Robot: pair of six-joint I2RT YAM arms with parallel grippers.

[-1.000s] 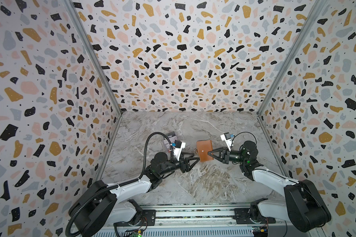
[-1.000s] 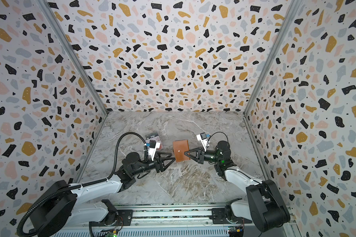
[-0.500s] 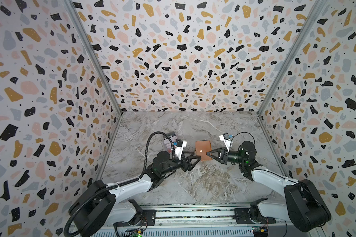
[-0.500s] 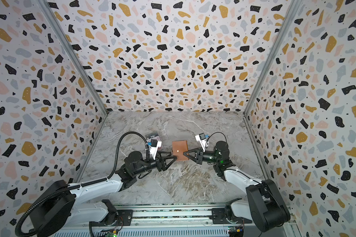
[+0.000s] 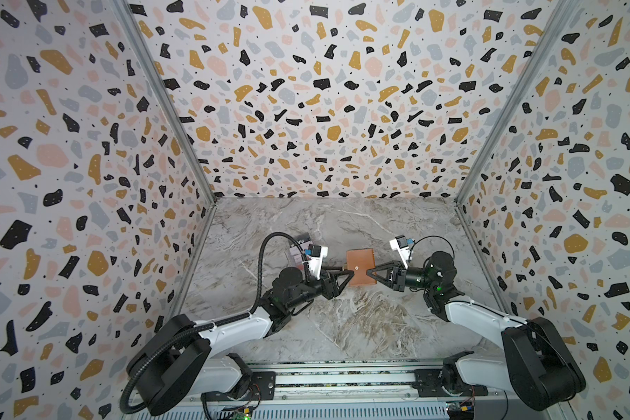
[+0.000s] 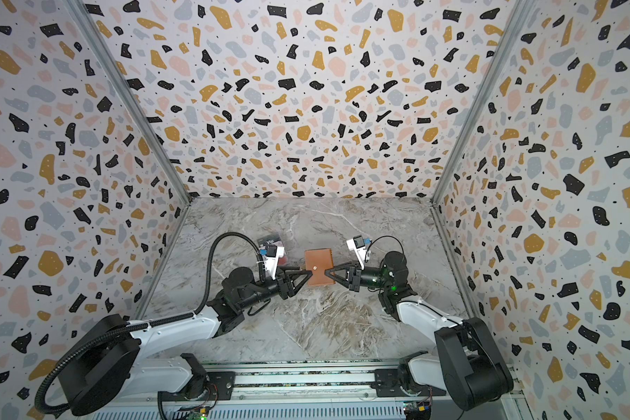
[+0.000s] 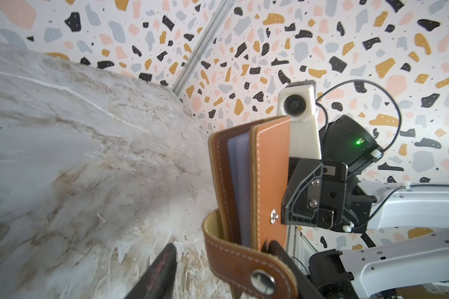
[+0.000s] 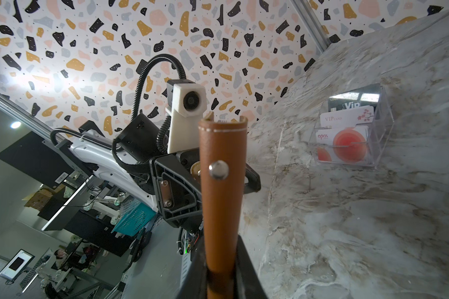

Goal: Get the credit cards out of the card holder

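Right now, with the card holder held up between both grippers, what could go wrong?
1. The left gripper stands open around the loose strap, not the cover; closing there may only tug the card holder.
2. The right gripper pinches the holder by its spine alone, so a pull could twist it or slip it free.
3. The clear case holding cards stands close beside the left arm; backing up might knock it.

The holder (image 7: 270, 165) between the black right fingers (image 8: 246, 277) is tan-brown leather with white stitching and silver snaps; its sleeves (image 7: 240, 165) are pale blue. Near the left fingers (image 7: 161, 269), the cards (image 8: 347, 145): white with red circles, dark with white "Vip". Table (image 5: 342, 327): grey-white marble, brown-veined. Walls (image 5: 306, 109): white terrazzo flecked black, ochre, pink, grey.
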